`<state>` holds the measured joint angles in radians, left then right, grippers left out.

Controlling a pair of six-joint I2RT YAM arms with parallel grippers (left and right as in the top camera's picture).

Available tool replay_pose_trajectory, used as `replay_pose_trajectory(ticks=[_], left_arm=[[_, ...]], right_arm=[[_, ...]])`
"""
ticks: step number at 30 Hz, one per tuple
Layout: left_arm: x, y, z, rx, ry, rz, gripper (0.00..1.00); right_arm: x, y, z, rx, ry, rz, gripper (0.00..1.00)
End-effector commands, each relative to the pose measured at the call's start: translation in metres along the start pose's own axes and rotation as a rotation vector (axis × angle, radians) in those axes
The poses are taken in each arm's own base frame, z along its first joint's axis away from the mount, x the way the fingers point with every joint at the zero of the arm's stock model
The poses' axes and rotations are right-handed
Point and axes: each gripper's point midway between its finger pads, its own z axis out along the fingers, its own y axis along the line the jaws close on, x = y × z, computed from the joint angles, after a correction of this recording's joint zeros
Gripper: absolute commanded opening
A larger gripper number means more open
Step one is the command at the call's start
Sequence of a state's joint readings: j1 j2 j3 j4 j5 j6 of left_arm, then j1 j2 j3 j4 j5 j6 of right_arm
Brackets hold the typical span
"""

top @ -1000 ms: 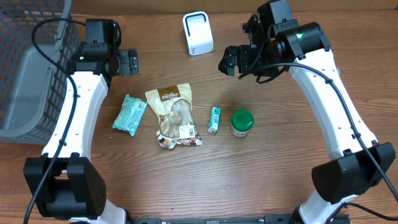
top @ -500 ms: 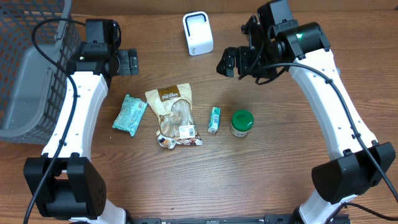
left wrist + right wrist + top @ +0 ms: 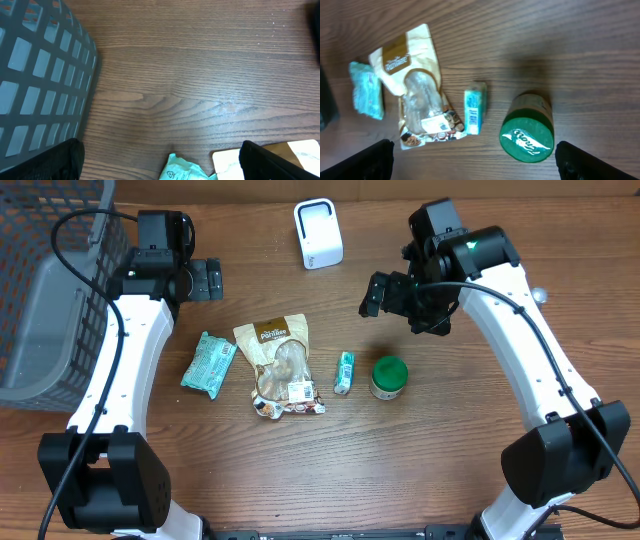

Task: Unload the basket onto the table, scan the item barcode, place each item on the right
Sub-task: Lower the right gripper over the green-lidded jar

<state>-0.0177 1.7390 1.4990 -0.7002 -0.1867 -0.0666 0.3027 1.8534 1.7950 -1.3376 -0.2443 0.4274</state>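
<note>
Right wrist view: my right claw (image 3: 380, 293), jaws spread fully and holding nothing, hangs over the table (image 3: 570, 40) near the green-lidded jar (image 3: 527, 136) standing beside the small teal box (image 3: 474, 114), and descending off-centre I could clip its lid and topple it.

the view is filled by a brown wood-grain table (image 3: 400, 470), evenly lit. a grey mesh basket (image 3: 40, 330) is set at its left edge.
</note>
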Motion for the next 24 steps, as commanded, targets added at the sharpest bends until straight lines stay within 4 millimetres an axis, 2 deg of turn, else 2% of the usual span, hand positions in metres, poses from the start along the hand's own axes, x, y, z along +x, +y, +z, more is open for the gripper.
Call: replay_pose_trajectory(ticks=[1, 5, 12, 24], left_arm=[[-0.012, 0.000, -0.011, 0.001, -0.038, 0.017, 1.00], [-0.012, 0.000, -0.011, 0.001, -0.038, 0.017, 1.00], [-0.012, 0.000, -0.011, 0.001, -0.038, 0.017, 1.00], [-0.012, 0.000, -0.011, 0.001, -0.038, 0.017, 1.00]], right_arm=[[0.004, -0.013, 0.012, 0.045, 0.009, 0.057, 1.00], [0.013, -0.022, 0.026, 0.068, 0.047, 0.070, 1.00], [0.024, -0.053, 0.049, 0.192, 0.051, 0.205, 1.00], [0.039, -0.053, 0.083, 0.192, 0.064, 0.164, 1.00]])
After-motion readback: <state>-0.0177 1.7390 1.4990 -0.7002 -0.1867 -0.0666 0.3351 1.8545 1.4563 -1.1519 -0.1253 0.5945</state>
